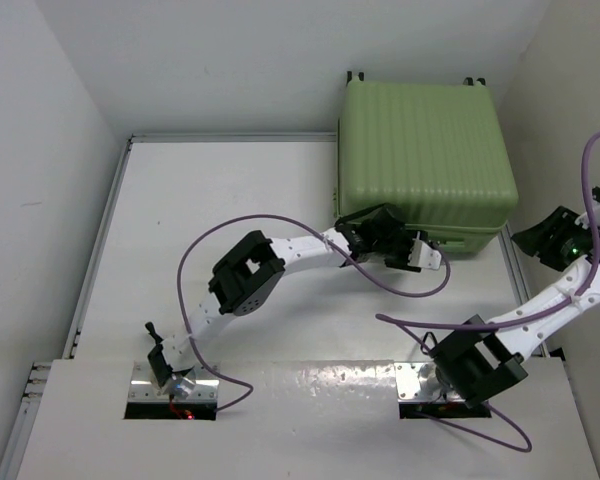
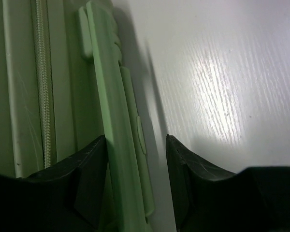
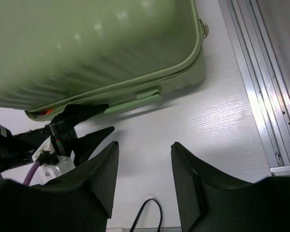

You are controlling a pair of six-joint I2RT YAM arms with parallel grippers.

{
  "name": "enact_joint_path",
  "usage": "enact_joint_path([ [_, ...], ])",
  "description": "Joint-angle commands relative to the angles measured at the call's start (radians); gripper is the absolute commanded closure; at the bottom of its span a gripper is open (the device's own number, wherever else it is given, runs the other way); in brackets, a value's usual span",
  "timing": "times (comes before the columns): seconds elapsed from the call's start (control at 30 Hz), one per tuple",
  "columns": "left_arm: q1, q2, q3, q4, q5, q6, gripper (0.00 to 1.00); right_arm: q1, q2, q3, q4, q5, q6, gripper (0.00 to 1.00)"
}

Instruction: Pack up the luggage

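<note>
Closed luggage (image 1: 420, 160) at far right corner of bench (image 1: 230, 200). My left gripper (image 2: 135, 145): jaws parted astride its side handle (image 2: 108, 87) (placed to grasp, I judge; not yet clamped). My right gripper (image 3: 144, 154) spread, empty, by right edge.

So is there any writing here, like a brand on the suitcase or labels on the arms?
No readable text anywhere.
Suitcase: plain green shell, no brand or tag showing.
Left arm, right arm: no legible labels.
Red speck at the suitcase seam: too blurred to read.
</note>
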Motion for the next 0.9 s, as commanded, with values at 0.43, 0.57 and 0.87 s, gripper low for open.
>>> enact_joint_path([
  [0.43,0.116,0.182,0.262,-0.568,-0.235,-0.002,0.52,-0.006,-0.012,0.024,-0.008,-0.035,-0.055,0.53],
  [0.57,0.116,0.192,0.251,-0.649,-0.333,0.008,0.77,-0.007,-0.020,0.009,0.009,-0.038,-0.034,0.53],
  [0.87,0.269,-0.022,-0.146,-0.637,-0.275,-0.158,1.00,-0.007,-0.049,-0.025,0.029,-0.068,-0.060,0.53],
])
